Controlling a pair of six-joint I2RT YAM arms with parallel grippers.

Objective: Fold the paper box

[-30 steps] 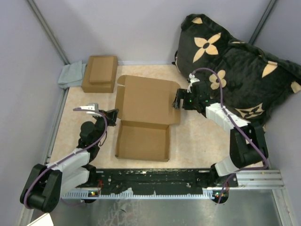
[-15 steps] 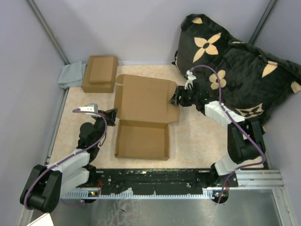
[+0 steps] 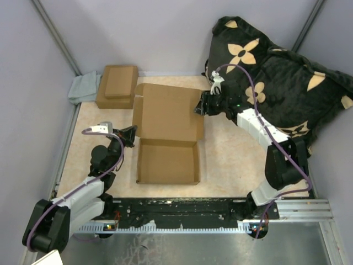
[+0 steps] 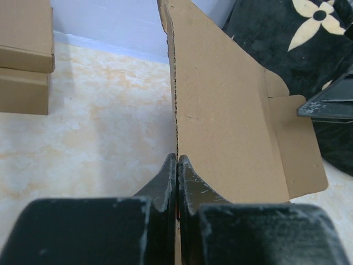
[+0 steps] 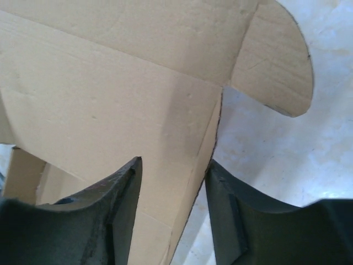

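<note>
The tan paper box lies mid-table with its tray (image 3: pixel 168 163) open towards me and its lid panel (image 3: pixel 168 113) lifted behind it. My left gripper (image 3: pixel 130 135) is shut on the lid's left edge; in the left wrist view the thin cardboard edge (image 4: pixel 175 83) runs straight into the closed fingertips (image 4: pixel 177 158). My right gripper (image 3: pixel 199 106) is open at the lid's right edge. In the right wrist view its fingers (image 5: pixel 174 165) straddle the folded side flap (image 5: pixel 165 110), with a rounded tab (image 5: pixel 276 61) beyond.
A smaller brown box with a stepped lid (image 3: pixel 117 85) stands at the back left beside a grey cloth (image 3: pixel 83 88). A black flowered cushion (image 3: pixel 281 72) fills the back right, close behind my right arm. Grey walls close in the sides and back.
My right gripper has moved left and towards the back, pushing the lid's right side inward. The lid stands more upright and looks narrower. My left gripper keeps its hold.
</note>
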